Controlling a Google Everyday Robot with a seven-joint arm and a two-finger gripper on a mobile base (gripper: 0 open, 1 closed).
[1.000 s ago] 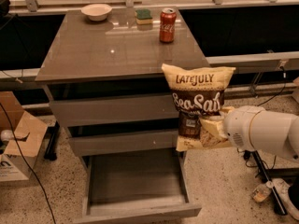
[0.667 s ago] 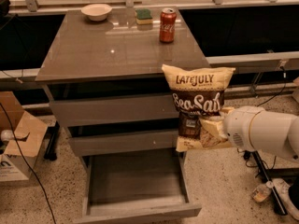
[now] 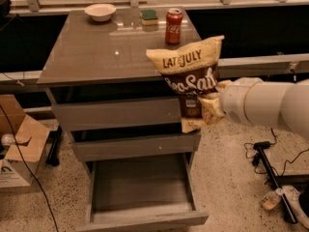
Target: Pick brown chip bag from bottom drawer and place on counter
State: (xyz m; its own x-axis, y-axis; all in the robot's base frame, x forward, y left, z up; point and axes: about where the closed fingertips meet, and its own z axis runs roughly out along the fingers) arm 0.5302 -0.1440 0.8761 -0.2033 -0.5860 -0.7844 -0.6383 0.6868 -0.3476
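Bottom drawer (image 3: pixel 145 221) hangs open showing its grey floor, while my gripper (image 3: pixel 208 109), arm reaching in from the right, clamps the brown chip bag (image 3: pixel 186 64) upright off the counter's (image 3: pixel 96 52) front right corner.

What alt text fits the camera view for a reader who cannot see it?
The gripper, reaching in from the right, holds the brown chip bag upright in the air at the front right corner of the counter. Below, the bottom drawer stands pulled open; a red soda can, a white bowl and a green sponge sit along the counter's far edge.
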